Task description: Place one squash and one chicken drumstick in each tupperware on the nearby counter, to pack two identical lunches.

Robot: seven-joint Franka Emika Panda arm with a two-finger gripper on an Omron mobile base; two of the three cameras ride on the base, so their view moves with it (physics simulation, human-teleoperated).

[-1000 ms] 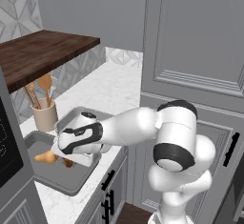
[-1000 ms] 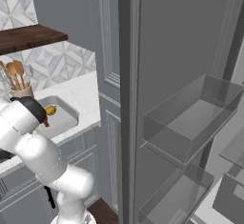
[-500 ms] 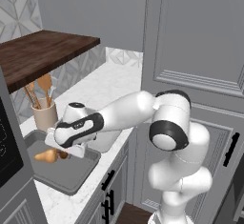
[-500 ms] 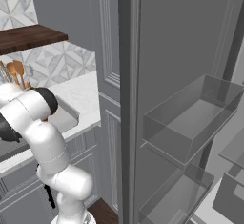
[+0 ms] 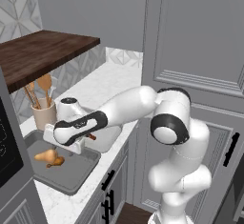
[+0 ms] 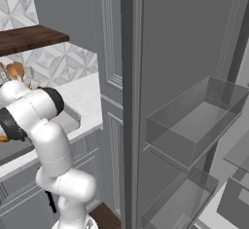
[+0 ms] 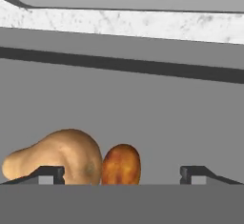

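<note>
My fingers (image 7: pixel 122 173) stand wide apart, tan pear-shaped squash (image 7: pixel 57 157) and orange-brown drumstick (image 7: pixel 121 165) touching between them.

Matt smooth grey tupperware (image 5: pixel 71 173), speckled white marble-look tabletop (image 5: pixel 102 87), dark brown wood-grain shelf (image 5: pixel 43 54), smooth tan squash (image 7: pixel 57 156) with faint sheen, mottled glossy orange-brown drumstick (image 7: pixel 121 165), beige matt crock (image 5: pixel 44 116), glossy white arm (image 5: pixel 126 108)
</note>
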